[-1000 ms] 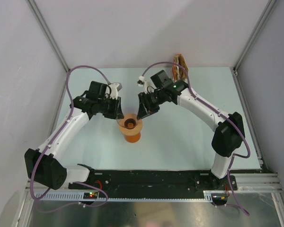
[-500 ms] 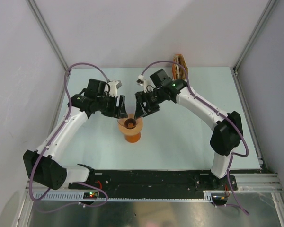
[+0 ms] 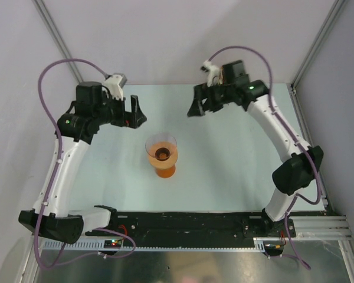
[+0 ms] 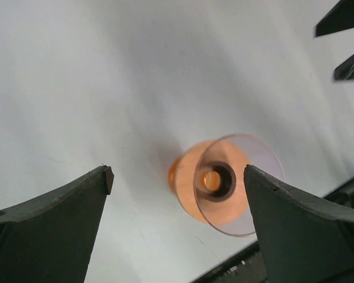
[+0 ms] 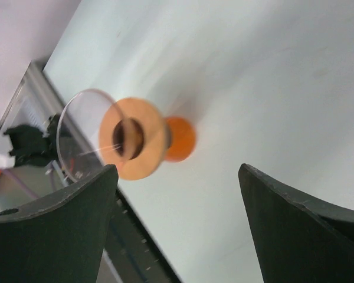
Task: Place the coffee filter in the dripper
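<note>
Top external: dripper (image 3: pixel 156 154) between both spread jaws, well apart

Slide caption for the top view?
Left end effector and right end effector open, either side of the dripper.

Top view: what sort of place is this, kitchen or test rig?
Most likely a lab test cell: pale table walled by white panels on aluminium framing, left arm and right arm bolted to a near-edge rail, one dripper staged mid-table.

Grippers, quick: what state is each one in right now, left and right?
Left gripper: open, holding nothing.
Right gripper: open, holding nothing.
</note>
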